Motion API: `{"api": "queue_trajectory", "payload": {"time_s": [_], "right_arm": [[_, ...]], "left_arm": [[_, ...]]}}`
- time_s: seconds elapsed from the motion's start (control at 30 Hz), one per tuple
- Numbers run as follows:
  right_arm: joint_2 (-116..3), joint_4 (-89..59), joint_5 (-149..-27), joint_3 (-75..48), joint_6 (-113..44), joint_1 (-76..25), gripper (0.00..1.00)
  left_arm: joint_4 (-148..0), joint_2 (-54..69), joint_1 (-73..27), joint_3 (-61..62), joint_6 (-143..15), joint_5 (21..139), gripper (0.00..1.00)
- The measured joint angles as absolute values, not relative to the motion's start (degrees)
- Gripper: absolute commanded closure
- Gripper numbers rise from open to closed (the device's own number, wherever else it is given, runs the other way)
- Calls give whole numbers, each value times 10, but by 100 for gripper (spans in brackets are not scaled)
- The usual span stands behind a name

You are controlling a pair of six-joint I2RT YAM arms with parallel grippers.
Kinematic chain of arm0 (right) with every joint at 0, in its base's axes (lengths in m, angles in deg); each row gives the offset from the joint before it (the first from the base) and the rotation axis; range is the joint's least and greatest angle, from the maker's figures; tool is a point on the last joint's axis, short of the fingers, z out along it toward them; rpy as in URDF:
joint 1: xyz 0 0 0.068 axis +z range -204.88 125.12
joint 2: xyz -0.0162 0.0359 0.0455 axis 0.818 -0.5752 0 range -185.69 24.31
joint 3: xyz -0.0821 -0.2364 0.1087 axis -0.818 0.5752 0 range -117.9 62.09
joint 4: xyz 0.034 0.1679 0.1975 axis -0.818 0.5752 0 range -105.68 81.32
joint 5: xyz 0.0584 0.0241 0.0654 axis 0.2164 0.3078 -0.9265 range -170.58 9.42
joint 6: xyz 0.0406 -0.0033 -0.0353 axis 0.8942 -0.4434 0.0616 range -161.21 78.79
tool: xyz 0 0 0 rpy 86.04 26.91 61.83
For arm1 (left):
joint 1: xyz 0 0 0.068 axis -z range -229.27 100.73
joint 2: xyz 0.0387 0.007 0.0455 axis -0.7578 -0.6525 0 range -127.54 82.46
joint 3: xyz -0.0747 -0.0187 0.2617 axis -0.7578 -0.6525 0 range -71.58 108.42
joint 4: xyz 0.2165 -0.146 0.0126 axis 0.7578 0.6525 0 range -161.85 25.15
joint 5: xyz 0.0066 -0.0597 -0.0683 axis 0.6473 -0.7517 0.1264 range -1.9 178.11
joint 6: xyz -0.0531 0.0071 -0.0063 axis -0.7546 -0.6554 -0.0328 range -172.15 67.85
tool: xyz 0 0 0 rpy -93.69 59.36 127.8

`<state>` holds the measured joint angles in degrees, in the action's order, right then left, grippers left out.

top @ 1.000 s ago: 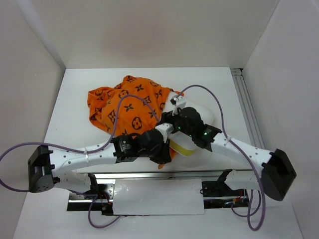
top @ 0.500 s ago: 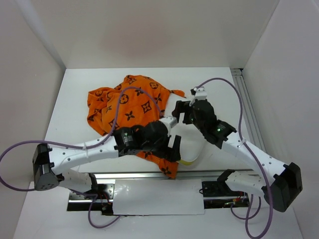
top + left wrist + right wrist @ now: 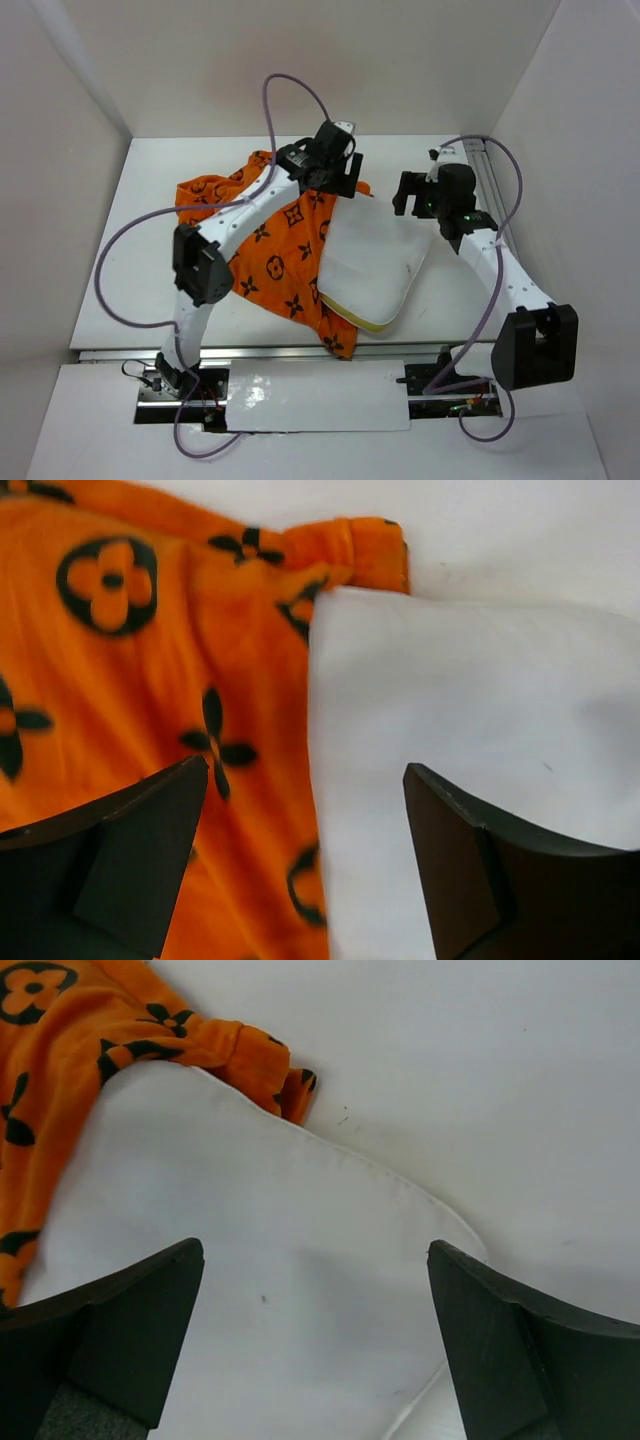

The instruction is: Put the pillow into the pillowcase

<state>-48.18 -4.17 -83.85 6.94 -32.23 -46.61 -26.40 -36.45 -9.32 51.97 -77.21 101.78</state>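
Lifted away, left gripper (image 3: 305, 772) and right gripper (image 3: 315, 1248) hover empty, wide-jawed, above the pillow (image 3: 375, 265).

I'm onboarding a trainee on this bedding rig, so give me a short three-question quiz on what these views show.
1. True or false: the pillow lies fully inside the pillowcase.
2. What does the left tool hold? A) the pillow B) the pillowcase C) nothing
3. Fill in: the right tool stands ___ above the pillow's far edge.
Key: 1 false, much of the pillow shows bare; 2 C; 3 open.
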Motion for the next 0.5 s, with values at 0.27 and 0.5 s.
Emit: {"api": "queue_trajectory", "payload": {"time_s": [0.27, 0.5], "right_arm": [[-603, -43, -1064, -6, -494, -551, 0], [-754, 10, -1156, -97, -607, -552, 0]], "left_arm": [[-241, -523, -110, 640, -686, 1089, 9], [-292, -545, -117, 642, -660, 1130, 23]]}}
